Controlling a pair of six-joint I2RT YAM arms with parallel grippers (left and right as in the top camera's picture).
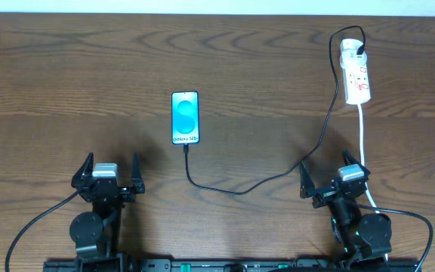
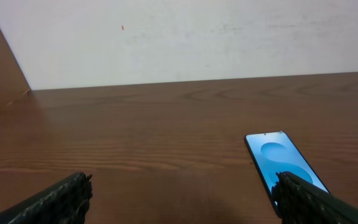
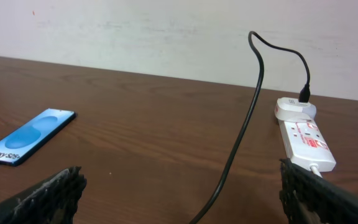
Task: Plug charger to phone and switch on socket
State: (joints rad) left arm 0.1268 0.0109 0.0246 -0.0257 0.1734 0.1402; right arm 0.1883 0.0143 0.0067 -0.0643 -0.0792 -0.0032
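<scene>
Two cords cross the wood-grained worktop [image 1: 51, 75] near the right jaws: the thin black charger [image 1: 240, 190], curving from the phone [image 1: 185, 118] to its plug at the far end of the socket [image 1: 356, 75], and the thicker white cord [image 1: 363, 136]. We see the slim phone flat, screen up, ahead of the left jaws. Both pairs gape wide, gripping nothing. The socket is long white plastic.

Bare bench [image 1: 66, 91] lies open between left pincer [image 1: 112, 162] and phone [image 1: 185, 118]. The charger cable [image 3: 247, 118] rises across the right pincer [image 1: 325, 168]'s front; power strip [image 3: 304, 135] and white cord [image 1: 363, 136] crowd its right.
</scene>
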